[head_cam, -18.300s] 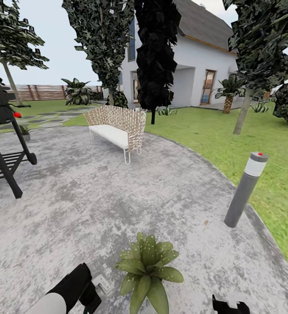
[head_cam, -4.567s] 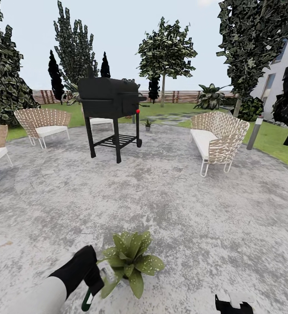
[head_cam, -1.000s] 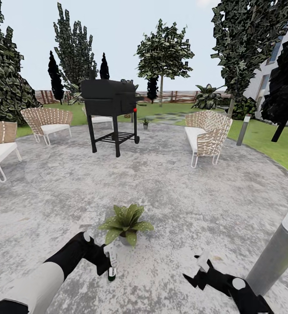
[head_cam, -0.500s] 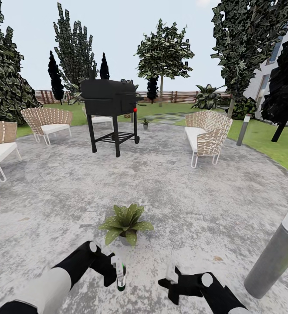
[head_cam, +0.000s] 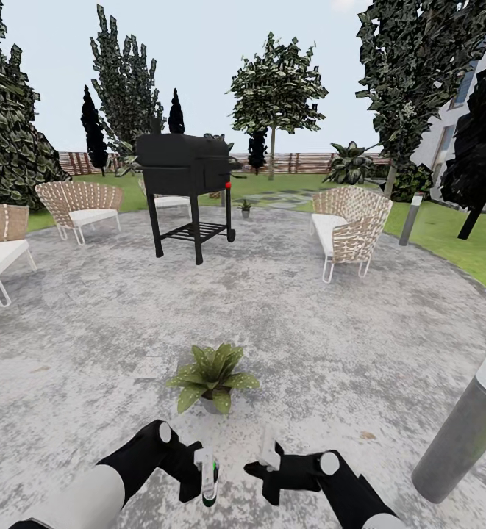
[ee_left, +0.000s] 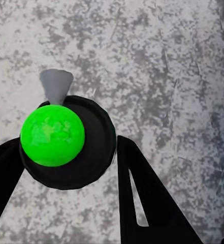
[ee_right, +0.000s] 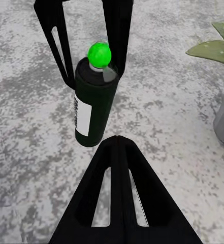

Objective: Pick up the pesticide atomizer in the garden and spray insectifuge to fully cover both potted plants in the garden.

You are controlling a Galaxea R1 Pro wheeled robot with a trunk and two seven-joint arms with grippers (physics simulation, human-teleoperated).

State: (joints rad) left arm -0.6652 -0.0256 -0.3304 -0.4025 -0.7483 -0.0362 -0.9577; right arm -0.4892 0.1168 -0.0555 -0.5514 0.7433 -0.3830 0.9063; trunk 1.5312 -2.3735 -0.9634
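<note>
Grey speckled paving point(head_cam: 287, 330) lies under us. Our left gripper point(head_cam: 191, 466) grips the pesticide atomizer point(head_cam: 209, 477) at six o'clock, below the potted plant point(head_cam: 212, 375). Our right gripper point(head_cam: 266, 464), fingers pressed together on nothing, sits just beside it.

Both arms reach forward and inward, left end effector point(head_cam: 198, 470) clamped, right end effector point(head_cam: 266, 464) with fingers together.
</note>
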